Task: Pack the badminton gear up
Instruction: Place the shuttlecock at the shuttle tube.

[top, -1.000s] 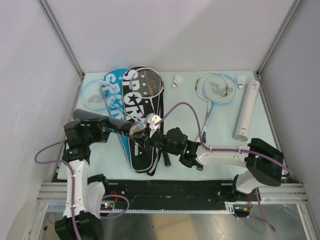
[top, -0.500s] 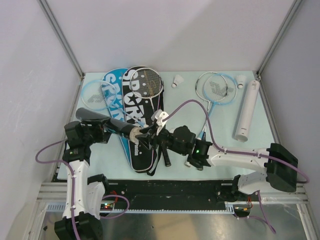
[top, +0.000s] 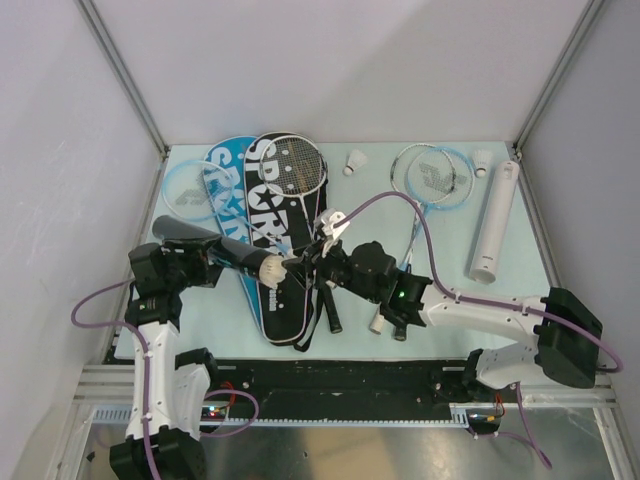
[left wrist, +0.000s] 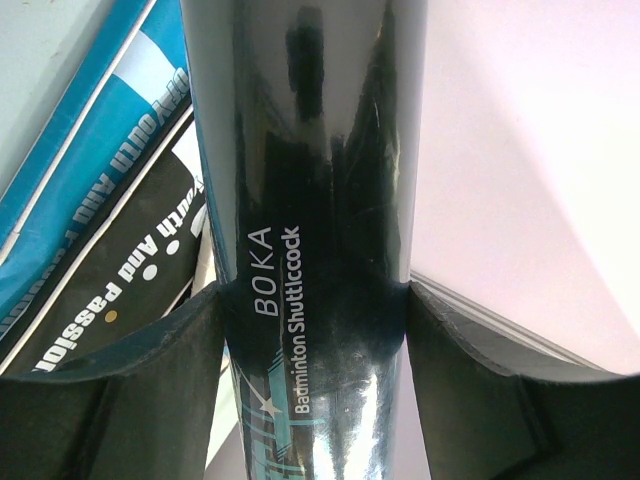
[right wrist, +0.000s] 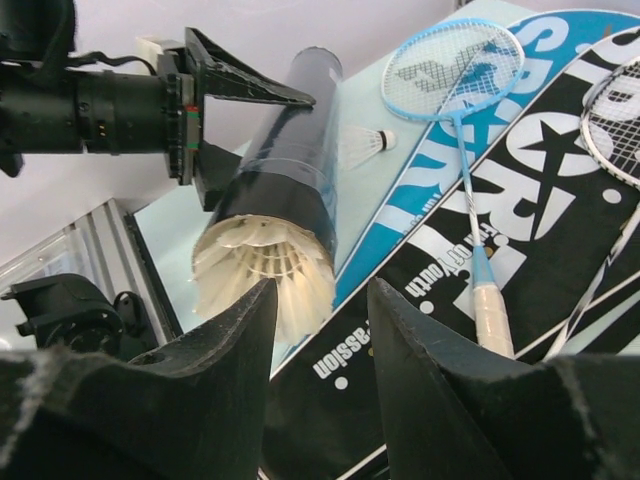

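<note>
My left gripper [left wrist: 315, 330] is shut on the black tube [left wrist: 310, 200], which it holds level above the covers [top: 215, 245]. A white feather shuttlecock [right wrist: 265, 270] sits in the tube's open end [top: 270, 267], its skirt sticking out. My right gripper [right wrist: 322, 290] stands open just in front of that shuttlecock, with nothing between its fingers [top: 303, 262]. Under them lie the black "SPORT" cover [top: 268, 215] and the blue cover [top: 225, 185]. A dark-strung racket [top: 295, 165] rests on the black cover.
A white tube [top: 495, 222] lies along the right edge. Two loose shuttlecocks [top: 355, 161] [top: 484, 160] and a light blue racket [top: 430, 175] lie at the back. Another blue racket head [top: 183, 190] shows at the far left. A further shuttlecock [right wrist: 362, 143] lies below the black tube.
My right gripper opened, left the shuttlecock in the tube's mouth and drew back to the right. The left arm and the tube have stayed still.
</note>
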You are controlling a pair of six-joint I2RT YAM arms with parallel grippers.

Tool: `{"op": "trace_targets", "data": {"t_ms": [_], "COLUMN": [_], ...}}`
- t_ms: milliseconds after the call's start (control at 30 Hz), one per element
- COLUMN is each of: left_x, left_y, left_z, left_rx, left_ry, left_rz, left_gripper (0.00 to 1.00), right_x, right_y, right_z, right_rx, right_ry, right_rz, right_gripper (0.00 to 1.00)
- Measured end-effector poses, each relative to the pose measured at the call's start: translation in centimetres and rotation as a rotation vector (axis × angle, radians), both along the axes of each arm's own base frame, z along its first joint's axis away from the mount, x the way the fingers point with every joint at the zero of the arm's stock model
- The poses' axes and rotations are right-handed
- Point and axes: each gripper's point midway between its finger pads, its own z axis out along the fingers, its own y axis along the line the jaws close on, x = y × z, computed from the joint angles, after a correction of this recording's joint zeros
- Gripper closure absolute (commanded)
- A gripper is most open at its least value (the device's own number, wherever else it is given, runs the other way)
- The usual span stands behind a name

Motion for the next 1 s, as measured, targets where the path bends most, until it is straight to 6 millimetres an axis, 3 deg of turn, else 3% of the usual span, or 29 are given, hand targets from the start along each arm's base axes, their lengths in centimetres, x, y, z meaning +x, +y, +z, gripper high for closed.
{"op": "trace_targets", "data": {"t_ms": [200, 267, 333, 400, 733, 1000], "left_x": [-0.1, -0.1, -0.1, -0.1, 0.0, 0.3], "left_y": [-0.1, -0.1, -0.1, -0.1, 0.1, 1.1], "left_z": [0.0, 0.1, 0.1, 0.1, 0.0, -0.3], "left_rx": [-0.003, -0.004, -0.004, -0.004, 0.003, 0.033], "left_ry": [-0.001, -0.001, -0.001, -0.001, 0.001, 0.008], "left_rz": [-0.005, -0.006, -0.006, -0.006, 0.005, 0.056], "left_gripper": [0.66, 0.66, 0.66, 0.66, 0.66, 0.67], "right_x": [0.9, 1.0, 1.1, 1.1, 1.0, 2.5], "right_y": [0.3, 0.4, 0.5, 0.7, 2.1, 2.9], "right_z": [-1.8, -2.4, -2.7, -2.8, -2.3, -3.2], "right_rx": [-0.034, -0.043, -0.046, -0.043, -0.015, -0.050], "right_ry": [0.023, 0.030, 0.035, 0.038, 0.026, 0.019], "right_rz": [-0.016, -0.017, -0.018, -0.018, -0.047, -0.192], "right_gripper": [0.58, 0.69, 0.88, 0.97, 1.00, 1.00]}}
